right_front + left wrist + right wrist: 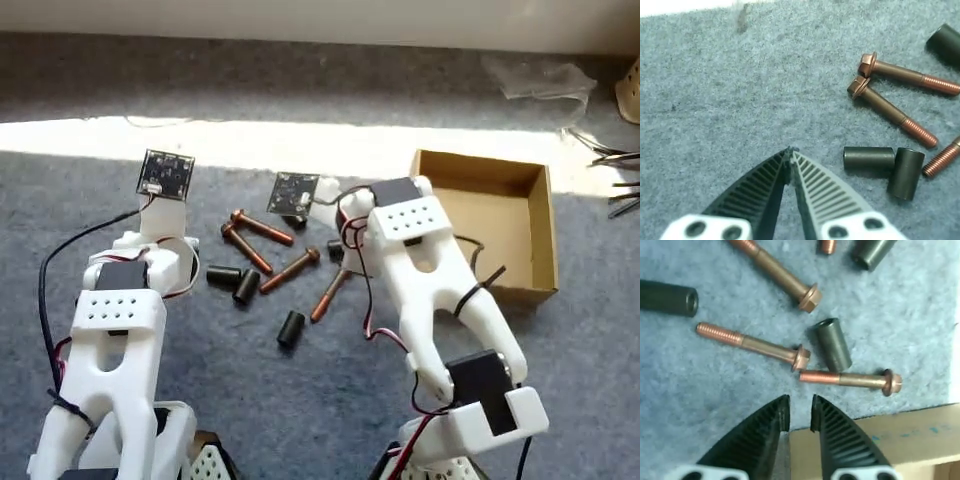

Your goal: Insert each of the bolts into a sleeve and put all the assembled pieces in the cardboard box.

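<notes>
On the grey carpet (300, 400) all copper-coloured bolts (262, 227) and black cylindrical sleeves (223, 275) lie separate. Nothing is assembled yet, and the brown cardboard box (480, 160) is empty. The left gripper (790, 150) is closed on nothing, the right gripper (800, 412) slightly apart.

**Bolts and sleeves, unassembled.** Five copper flange-head bolts (262, 227) lie flat and fanned out at the middle of the bench (215, 350), none inside a sleeve. Black tubular sleeves (223, 275) lie among them. Two touch on the side toward the left edge, one (291, 329) lies nearer the front edge, and one (336, 250) sits beside the rightmost bolt. The open brown cardboard box (537, 230) stands toward the right edge.
</notes>
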Motion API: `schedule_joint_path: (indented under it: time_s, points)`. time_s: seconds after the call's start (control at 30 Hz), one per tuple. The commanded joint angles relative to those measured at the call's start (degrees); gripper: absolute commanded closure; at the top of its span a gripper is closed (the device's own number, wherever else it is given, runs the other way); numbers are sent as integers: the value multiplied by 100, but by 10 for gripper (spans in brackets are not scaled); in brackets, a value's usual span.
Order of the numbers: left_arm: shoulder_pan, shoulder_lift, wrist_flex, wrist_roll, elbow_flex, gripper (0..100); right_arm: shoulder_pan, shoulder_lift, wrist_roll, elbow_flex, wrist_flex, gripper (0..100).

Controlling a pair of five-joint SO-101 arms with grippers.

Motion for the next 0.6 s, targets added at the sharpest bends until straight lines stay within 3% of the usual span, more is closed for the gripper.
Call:
schedule_joint_path:
  time_s: [0.0, 0.13, 0.3, 0.57]
  points:
    - [-84, 31, -79, 79, -84, 995, -57, 119, 18, -435, -444, 921]
    - [-48, 31, -79, 79, -84, 995, -57, 576, -308, -1024, -303, 921]
    - [40, 31, -97, 79, -40, 995, -180, 1007, -299, -1692, 435, 921]
    - [84, 31, -105, 70, 48, 995, -224, 1789, 9, -2167, 479, 868]
